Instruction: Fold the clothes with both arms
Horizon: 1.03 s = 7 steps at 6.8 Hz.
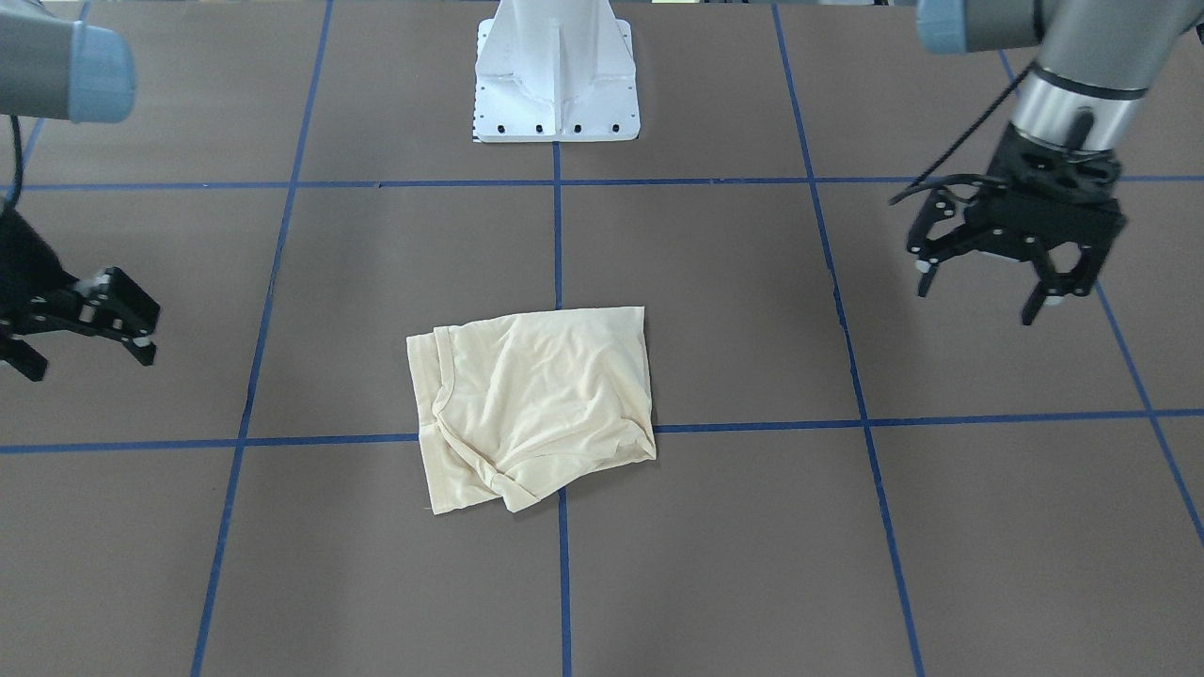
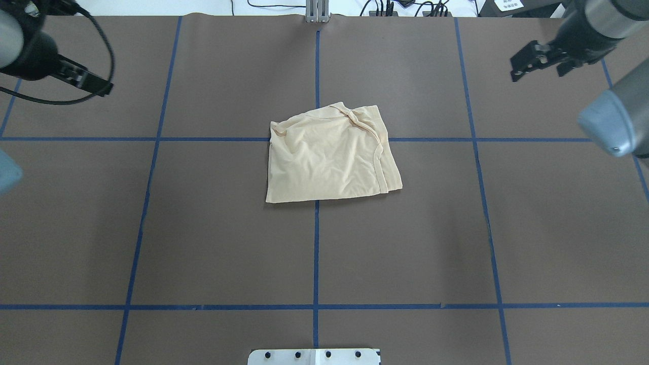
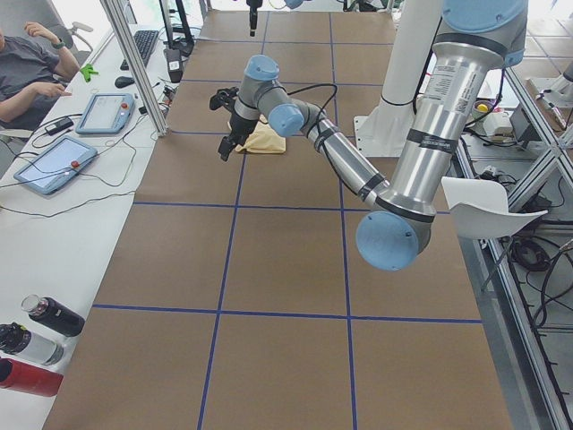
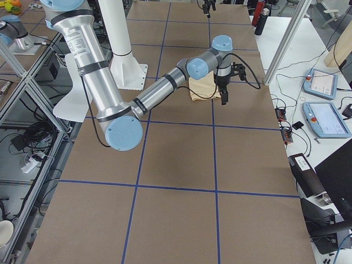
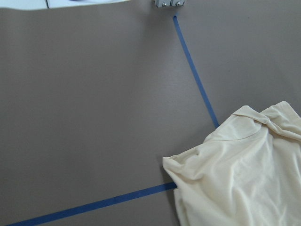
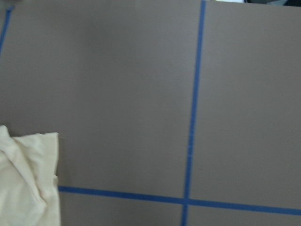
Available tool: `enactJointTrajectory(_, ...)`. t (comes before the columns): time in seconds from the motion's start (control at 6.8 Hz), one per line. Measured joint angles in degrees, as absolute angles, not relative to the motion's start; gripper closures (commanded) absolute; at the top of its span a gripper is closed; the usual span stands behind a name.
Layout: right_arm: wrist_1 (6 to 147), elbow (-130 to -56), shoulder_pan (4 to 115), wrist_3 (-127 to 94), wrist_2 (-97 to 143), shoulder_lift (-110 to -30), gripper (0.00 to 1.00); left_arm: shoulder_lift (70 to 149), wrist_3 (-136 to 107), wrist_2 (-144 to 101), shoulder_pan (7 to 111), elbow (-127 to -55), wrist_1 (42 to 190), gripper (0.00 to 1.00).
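When viewed from overhead, shows the T-shirt folded into a rumpled rectangle at the middle of the table, lying across a crossing of blue tape lines, a seamed edge towards the right. Finds the left gripper hanging above the table's left side, well apart from the cloth, jaws spread wide, holding nothing. Puts the right gripper over the right side, likewise parted and empty, well away from the shirt too.
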<state>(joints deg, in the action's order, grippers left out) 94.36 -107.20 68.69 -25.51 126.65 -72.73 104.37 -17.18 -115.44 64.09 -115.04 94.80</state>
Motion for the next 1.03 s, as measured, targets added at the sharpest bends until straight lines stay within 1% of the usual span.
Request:
enactJointTrajectory(0.29,94.50,-107.92,79.26,-8.30,130.94,-85.86,0.00,97.55,-4.56,-121.09,75.81,-111.92,94.75,0.00)
enactJointTrajectory(0.59,94.31,-107.70,84.82,-2.43,131.01,-97.00,0.00,94.02,6.83,-124.04,84.73,-104.19,94.73,0.00)
enactJointTrajectory(0.74,94.22,-107.35,86.08,-1.24,131.04,-100.80,0.00,92.76,10.34,-125.62,88.17,-99.01,95.44,0.00)
enactJointTrajectory(0.88,94.19,-107.16,86.58,-0.30,131.24,-102.30,0.00,91.31,14.36,-126.43,91.43,-95.86,96.91,0.00)
enactJointTrajectory(1.03,94.17,-107.12,86.76,0.10,131.50,-102.57,0.00,90.27,18.08,-127.21,94.19,-94.38,98.05,0.00)
